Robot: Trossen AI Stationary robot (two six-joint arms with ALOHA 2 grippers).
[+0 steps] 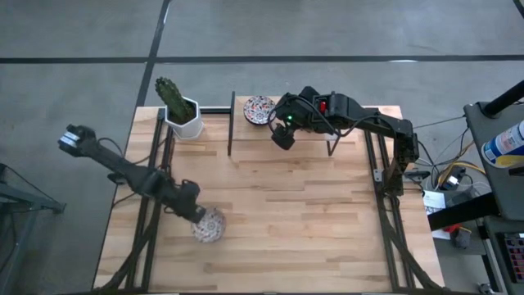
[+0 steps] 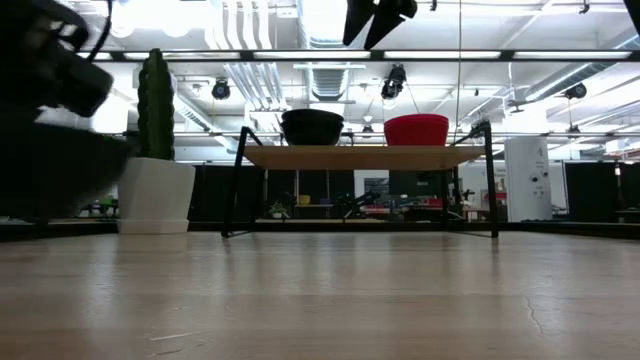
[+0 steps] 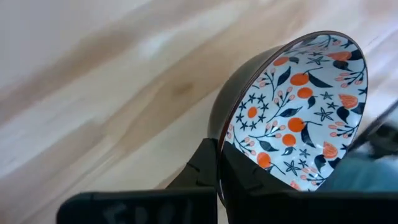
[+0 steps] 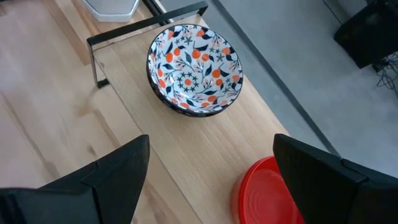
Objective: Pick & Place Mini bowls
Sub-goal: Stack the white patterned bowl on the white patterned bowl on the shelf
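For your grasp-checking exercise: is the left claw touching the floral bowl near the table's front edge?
Touching. In the left wrist view the left claw has its fingers pinched on the rim of the floral bowl, one inside and one outside, with no gap.

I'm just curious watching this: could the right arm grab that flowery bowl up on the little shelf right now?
Probably yes. The right gripper hangs open just above the shelf, and the patterned bowl sits uncovered ahead of it; only the red bowl lies beside it.

Legible text, labels, brands, numbers, signs: none. Faint raised marks on the left gripper's (image 3: pixel 217 180) dark housing, at 6 o'clock in the left wrist view, cannot be read.
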